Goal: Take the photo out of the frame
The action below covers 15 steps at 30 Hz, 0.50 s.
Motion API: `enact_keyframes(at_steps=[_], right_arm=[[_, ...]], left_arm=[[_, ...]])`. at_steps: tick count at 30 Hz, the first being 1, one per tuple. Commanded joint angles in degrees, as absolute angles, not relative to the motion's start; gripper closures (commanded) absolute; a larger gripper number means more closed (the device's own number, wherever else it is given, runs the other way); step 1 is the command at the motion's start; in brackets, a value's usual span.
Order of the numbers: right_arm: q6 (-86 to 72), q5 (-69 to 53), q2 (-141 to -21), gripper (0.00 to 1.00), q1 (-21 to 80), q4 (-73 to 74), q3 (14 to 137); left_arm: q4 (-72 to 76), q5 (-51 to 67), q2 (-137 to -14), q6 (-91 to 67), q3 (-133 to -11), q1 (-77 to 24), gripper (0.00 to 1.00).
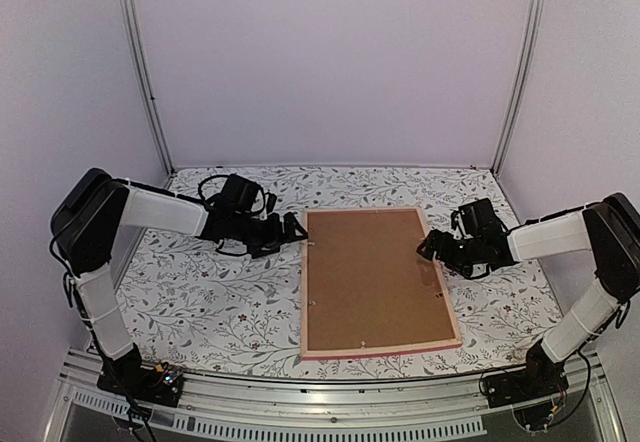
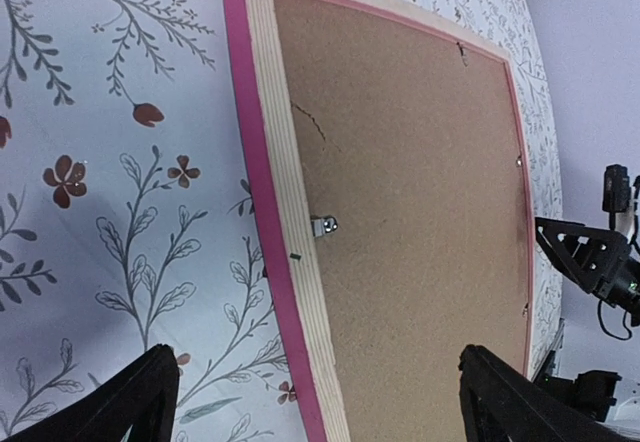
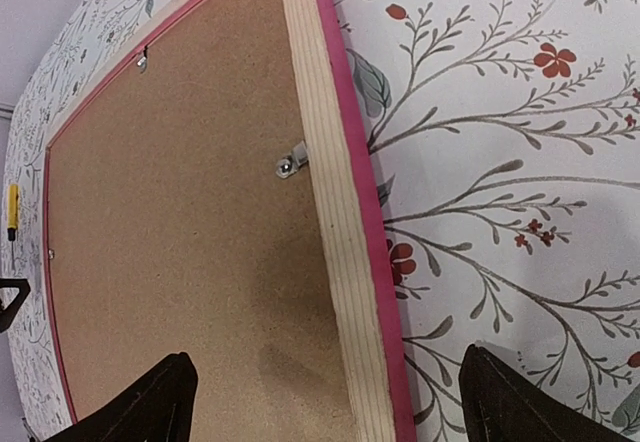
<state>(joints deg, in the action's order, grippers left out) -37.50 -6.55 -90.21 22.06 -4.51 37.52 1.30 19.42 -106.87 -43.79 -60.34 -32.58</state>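
I see the frame (image 1: 380,350) lying face down on the flowered tablecloth (image 1: 220,292). Its pink border and pale wood rim run around a brown backing board (image 1: 375,277) that faces up. I cannot see the photo in any view.

The left gripper (image 1: 297,229) sits at the frame's left edge, close to its far left corner. In the left wrist view its fingers (image 2: 140,402) stand wide apart and hold nothing. One is over the cloth just outside the frame's pink edge and the other is over the board inside it. A small metal tab (image 2: 323,225) sits on the frame's wood rim between them, farther along the edge.

The right gripper (image 1: 428,249) is at the frame's right edge, about opposite the left one. Its fingers (image 3: 150,402) are also spread wide and empty, and they straddle that edge the same way, one over the board and one over the cloth outside. Another metal tab (image 3: 292,160) shows on the frame's rim ahead of them. I cannot tell whether either gripper touches the frame.
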Motion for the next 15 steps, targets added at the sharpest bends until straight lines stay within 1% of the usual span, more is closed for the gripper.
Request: enact_keyframes(at_steps=[1,8,15], right_arm=[[-34.23,-0.59,-87.67,0.04,23.25,2.73,40.11],[-31.65,4.61,-82.31,0.01,23.73,8.17,42.72],[-29.04,6.35,-76.01,0.01,23.87,10.54,44.68]], left_arm=[[-2.93,16.75,-104.35,-41.67,-62.58,-33.07,0.01],[-10.21,8.08,-101.81,-39.05,-64.71,-30.99,0.01],[-17.43,0.50,-100.79,-35.90,-67.48,-24.45,0.01]])
